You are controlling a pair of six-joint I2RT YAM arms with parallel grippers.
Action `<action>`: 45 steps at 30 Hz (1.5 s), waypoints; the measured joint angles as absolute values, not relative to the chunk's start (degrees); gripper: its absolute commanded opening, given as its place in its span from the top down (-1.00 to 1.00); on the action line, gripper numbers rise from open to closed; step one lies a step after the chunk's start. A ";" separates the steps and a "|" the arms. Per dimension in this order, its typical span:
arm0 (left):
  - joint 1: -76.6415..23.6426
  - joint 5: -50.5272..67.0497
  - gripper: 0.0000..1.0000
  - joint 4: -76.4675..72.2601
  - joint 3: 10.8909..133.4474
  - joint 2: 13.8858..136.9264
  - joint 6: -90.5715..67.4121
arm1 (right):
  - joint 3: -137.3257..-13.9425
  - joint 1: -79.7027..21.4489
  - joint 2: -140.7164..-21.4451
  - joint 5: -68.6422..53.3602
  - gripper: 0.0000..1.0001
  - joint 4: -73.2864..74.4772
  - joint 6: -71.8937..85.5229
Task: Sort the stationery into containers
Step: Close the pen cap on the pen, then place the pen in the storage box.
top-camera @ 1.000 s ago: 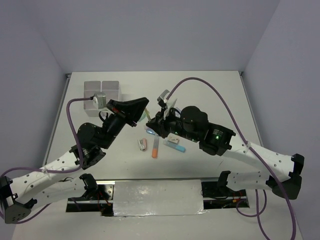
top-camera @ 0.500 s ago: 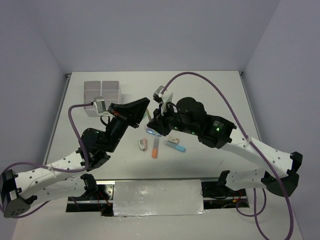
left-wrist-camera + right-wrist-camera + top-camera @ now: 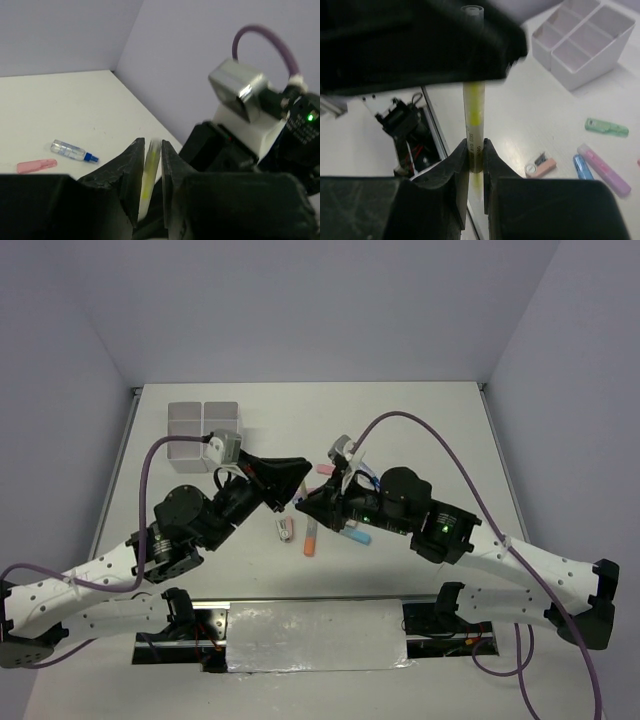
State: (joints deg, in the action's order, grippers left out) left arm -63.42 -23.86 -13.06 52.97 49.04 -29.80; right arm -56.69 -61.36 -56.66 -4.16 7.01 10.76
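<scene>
Step in hand: hand-over of one piece of stationery between the arms, as I read it; sorting of this piece is not yet done.
Piece: yellow pen, a clear barrel with a yellow core, held off the table.
Right gripper: clenched on the lower part of the yellow pen, one finger on each side of the barrel.
Left gripper: jaws drawn in on the same pen's other end; the barrel stands loosely in the narrow slot between them, not yet gripped.
Pen vs. tools: spans from one gripper to the other, upright in the right wrist view, its upper part passing behind the left gripper's black body.
Containers: beyond the left gripper and to its side, well apart from both tools; compartments in view look empty.
Loose pieces: green stick, blue stick and purple stick lie on the table below and beside the right gripper; blue-tipped clear pen and pink stick lie ahead of the left gripper.
Next move, judged: once both hold the pen, one gripper must let go before the other pulls away. The containers sit on the left arm's side, so the right one probably releases.
Risk, judged: both pulling at once may bend or drop the pen.
</scene>
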 measured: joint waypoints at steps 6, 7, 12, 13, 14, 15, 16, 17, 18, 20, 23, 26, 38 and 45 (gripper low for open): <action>-64.25 -20.34 -0.13 -4.08 58.96 51.16 -26.94 | -55.68 -61.36 -54.81 -0.82 1.00 -2.52 12.25; -64.25 -19.92 -0.06 -3.53 59.35 51.24 -26.79 | -55.51 -61.36 -54.59 -0.45 1.00 -3.38 12.36; -64.31 -18.11 0.06 -2.72 59.99 51.20 -25.36 | -54.39 -61.36 -54.13 0.25 1.00 -4.93 12.56; -64.31 -17.91 0.05 -2.50 59.99 51.20 -25.21 | -54.24 -61.39 -54.13 0.25 1.00 -4.86 12.56; -64.31 -17.72 0.04 -2.46 59.99 51.20 -25.12 | -54.19 -61.43 -54.15 0.23 1.00 -4.84 12.53; -64.31 -17.61 0.01 -2.46 59.99 51.20 -24.82 | -54.19 -61.54 -54.19 0.12 1.00 -4.82 12.49; -64.31 -17.50 0.00 -2.46 59.99 51.18 -24.34 | -54.19 -61.60 -54.24 -0.08 1.00 -4.82 12.40; -64.31 -17.32 0.00 -2.50 59.94 51.18 -24.05 | -54.19 -61.78 -54.26 -0.40 1.00 -4.80 12.27; -64.31 -17.26 0.04 -2.50 59.86 51.13 -23.97 | -54.19 -61.95 -54.30 -0.60 1.00 -4.78 12.12; -64.31 -17.21 0.14 -2.50 59.72 51.16 -23.81 | -54.19 -62.28 -54.48 -0.91 1.00 -4.73 11.84; -64.31 -17.37 0.54 -2.44 59.64 51.35 -22.76 | -54.15 -62.63 -54.74 -1.04 1.00 -4.73 11.11; -64.27 -18.28 1.00 -1.69 59.64 51.62 -21.04 | -54.08 -62.70 -54.81 -0.56 0.98 -4.19 10.81; -54.65 -31.11 1.00 0.60 59.66 56.93 -19.51 | -44.69 -58.04 -50.46 4.36 -0.99 -2.15 8.25; -33.28 -38.26 1.00 -10.72 59.61 66.72 -15.46 | -41.23 -54.59 -39.97 7.40 -0.99 0.93 9.02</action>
State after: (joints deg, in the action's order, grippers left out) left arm -33.28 -38.26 -10.72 59.61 66.72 -15.46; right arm -41.23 -54.59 -39.97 7.40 0.93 9.02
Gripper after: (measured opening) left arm 0.132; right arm 0.996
